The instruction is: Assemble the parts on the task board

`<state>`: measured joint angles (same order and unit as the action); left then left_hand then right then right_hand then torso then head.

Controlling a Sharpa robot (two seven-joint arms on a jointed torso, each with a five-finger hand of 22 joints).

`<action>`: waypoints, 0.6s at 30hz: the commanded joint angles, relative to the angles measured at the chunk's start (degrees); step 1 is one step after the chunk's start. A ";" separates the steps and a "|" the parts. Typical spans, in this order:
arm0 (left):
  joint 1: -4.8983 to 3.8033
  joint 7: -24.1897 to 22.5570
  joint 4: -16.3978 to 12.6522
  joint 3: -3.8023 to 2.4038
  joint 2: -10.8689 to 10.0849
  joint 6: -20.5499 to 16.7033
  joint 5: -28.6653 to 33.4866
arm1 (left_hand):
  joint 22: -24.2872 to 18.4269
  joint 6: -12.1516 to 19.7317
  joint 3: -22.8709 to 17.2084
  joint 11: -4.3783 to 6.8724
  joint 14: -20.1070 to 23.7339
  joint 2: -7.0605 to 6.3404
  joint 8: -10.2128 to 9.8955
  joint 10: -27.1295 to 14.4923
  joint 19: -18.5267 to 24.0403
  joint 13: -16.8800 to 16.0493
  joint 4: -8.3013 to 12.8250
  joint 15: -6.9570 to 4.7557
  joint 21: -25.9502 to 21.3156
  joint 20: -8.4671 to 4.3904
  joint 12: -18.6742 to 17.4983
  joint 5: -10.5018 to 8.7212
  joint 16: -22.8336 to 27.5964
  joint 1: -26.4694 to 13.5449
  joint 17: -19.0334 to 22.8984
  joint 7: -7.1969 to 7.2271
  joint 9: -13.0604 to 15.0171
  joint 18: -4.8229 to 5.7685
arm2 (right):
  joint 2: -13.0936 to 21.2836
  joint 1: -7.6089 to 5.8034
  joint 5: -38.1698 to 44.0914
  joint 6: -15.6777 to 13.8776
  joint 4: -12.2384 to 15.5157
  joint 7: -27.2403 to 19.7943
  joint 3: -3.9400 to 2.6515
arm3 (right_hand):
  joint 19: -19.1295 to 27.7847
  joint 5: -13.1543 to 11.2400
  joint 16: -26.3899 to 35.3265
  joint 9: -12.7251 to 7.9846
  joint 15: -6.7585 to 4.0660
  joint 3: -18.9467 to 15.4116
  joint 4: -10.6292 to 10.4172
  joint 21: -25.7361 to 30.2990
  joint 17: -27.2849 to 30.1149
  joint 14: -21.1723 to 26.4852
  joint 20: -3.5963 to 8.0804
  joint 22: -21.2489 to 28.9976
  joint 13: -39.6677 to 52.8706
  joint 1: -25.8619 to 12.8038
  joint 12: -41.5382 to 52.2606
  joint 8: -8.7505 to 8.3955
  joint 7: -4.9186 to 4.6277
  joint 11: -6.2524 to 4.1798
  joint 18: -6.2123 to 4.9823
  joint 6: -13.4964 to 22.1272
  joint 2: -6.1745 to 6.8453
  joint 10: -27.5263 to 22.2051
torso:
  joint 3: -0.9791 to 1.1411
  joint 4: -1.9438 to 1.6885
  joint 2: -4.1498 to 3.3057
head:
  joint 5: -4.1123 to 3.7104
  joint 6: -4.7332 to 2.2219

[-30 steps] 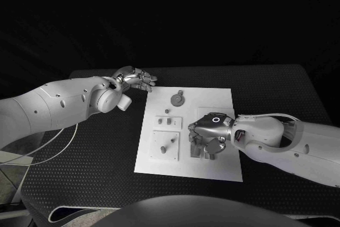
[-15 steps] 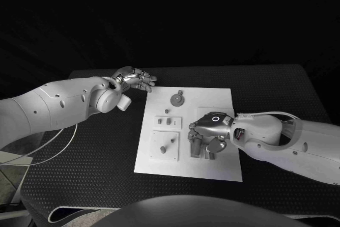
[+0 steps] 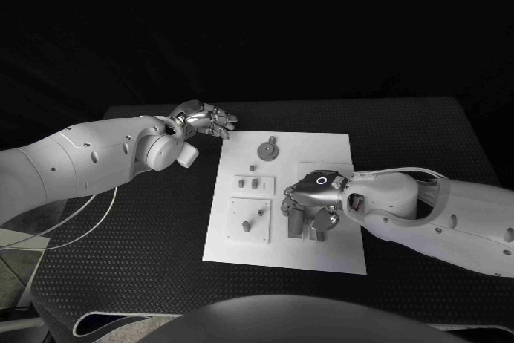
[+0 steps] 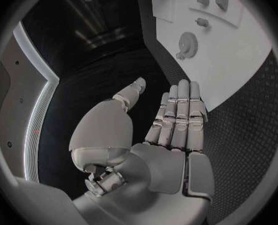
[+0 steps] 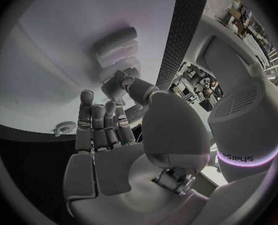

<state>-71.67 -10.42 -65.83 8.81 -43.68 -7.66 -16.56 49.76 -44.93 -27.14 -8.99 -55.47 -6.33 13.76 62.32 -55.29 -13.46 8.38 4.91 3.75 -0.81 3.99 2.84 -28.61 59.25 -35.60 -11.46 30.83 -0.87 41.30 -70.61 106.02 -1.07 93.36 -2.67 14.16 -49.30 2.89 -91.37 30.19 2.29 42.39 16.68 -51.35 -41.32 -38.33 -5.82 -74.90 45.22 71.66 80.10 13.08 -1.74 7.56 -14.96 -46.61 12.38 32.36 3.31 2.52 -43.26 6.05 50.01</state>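
The white task board (image 3: pixel 321 146) lies mid-table, also seen as the board (image 4: pixel 245 60). At its far end lie a grey gear-like part (image 3: pixel 268 148) and a small peg (image 3: pixel 252 167). Two small parts (image 3: pixel 251 183) sit on a raised plate, and another plate (image 3: pixel 262 206) carries a peg. My right hand (image 3: pixel 310 203) hovers low over the board's right middle. Its fingers are stretched out towards grey block parts (image 3: pixel 295 224), and its thumb is close to the stepped grey part (image 5: pixel 117 50). Nothing is held. My left hand (image 3: pixel 203 119) is off the board's far left corner, fingers straight and empty.
The black table (image 3: pixel 140 232) surrounds the board, with bare surface on both sides. A white cable (image 3: pixel 75 224) runs along the table's left edge. My left forearm (image 3: pixel 96 157) lies over the table's left part.
My right hand has edged slightly to the left over the grey parts. The left hand and the parts on the board have not moved.
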 commanded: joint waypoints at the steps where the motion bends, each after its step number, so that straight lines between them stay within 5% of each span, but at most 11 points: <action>1: -0.01 -0.32 -0.06 -0.02 0.05 0.91 -0.22 | -0.09 0.50 -0.02 0.11 -0.30 0.12 -0.15 -0.34 0.28 0.10 -0.40 0.00 0.29 0.04 -0.10 0.18 0.30 -0.62 -0.05 -0.76 -0.06 -0.37 | -0.28 0.10 0.94 1.34 -0.14 -0.17 0.00 | 0.35 0.15 0.01 0.04 0.08 0.07 -0.03 0.24 0.03 0.46 -0.20 -0.38 -0.08 -0.03 0.07 0.30 -0.33 -0.01 -0.04 -0.15 0.04 -0.43 | 0.03 -0.02 0.00 | 0.00 -0.01; 18: -0.01 -0.27 0.00 -0.01 -0.02 1.00 -0.22 | -0.10 0.52 -0.01 0.11 -0.31 0.16 -0.12 -0.35 0.29 0.11 -0.47 0.00 0.29 0.05 -0.08 0.18 0.35 -0.62 -0.11 -0.77 -0.05 -0.37 | -0.34 1.01 0.93 2.35 -0.81 -0.64 0.00 | 0.23 0.14 -0.77 1.15 0.60 -0.54 0.06 0.08 0.21 0.66 -0.20 -0.71 -0.37 0.08 0.88 3.30 -1.74 0.37 -0.04 -4.47 -1.36 -0.82 | 0.00 0.01 -0.01 | 0.06 -0.01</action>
<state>-71.66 -10.38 -65.79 8.81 -43.73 -7.57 -16.56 49.72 -44.93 -27.14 -8.99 -55.47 -6.33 13.76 62.33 -55.29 -13.42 8.38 4.91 3.75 -0.81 3.99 2.84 -28.61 59.25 -35.64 -11.45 30.83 -0.87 40.81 -69.90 106.26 -0.53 92.83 -2.92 13.93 -49.30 2.89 -91.85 31.19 2.77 42.21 16.83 -51.35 -41.19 -37.86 -5.82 -74.90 44.92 71.82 80.64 16.21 -3.50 7.98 -14.61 -50.71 11.42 31.94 3.29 2.52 -43.26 6.11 50.01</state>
